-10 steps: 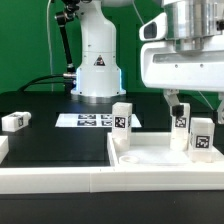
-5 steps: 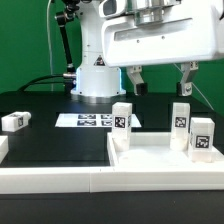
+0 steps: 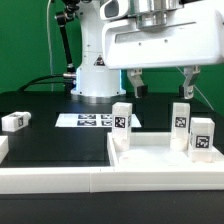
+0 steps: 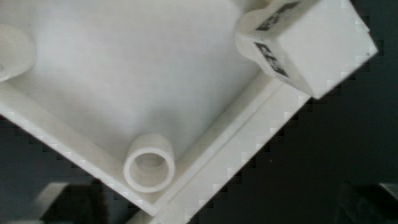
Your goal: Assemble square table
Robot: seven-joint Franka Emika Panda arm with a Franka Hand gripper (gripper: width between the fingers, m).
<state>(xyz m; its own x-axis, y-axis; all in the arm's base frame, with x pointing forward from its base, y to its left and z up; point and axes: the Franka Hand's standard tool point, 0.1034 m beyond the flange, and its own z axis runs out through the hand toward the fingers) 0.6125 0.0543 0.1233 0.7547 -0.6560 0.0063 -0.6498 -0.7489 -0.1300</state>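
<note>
The white square table top (image 3: 150,156) lies at the front of the table with its raised rim up. Three white tagged legs stand upright on it: one at its far left corner (image 3: 122,118), and two near its right side (image 3: 181,116) (image 3: 201,137). A fourth leg (image 3: 15,121) lies on the black table at the exterior view's left. My gripper (image 3: 161,85) hangs open and empty above the top, between the standing legs and clear of them. The wrist view shows a corner of the top (image 4: 107,90) with a round socket (image 4: 150,168) and one leg (image 4: 302,45).
The marker board (image 3: 85,120) lies flat in front of the robot base (image 3: 97,70). A long white border wall (image 3: 50,182) runs along the front edge. A green backdrop stands behind.
My gripper has risen from beside the right-hand legs and shifted to the exterior view's left, its fingers still spread. Since half a second ago it has hardly moved.
</note>
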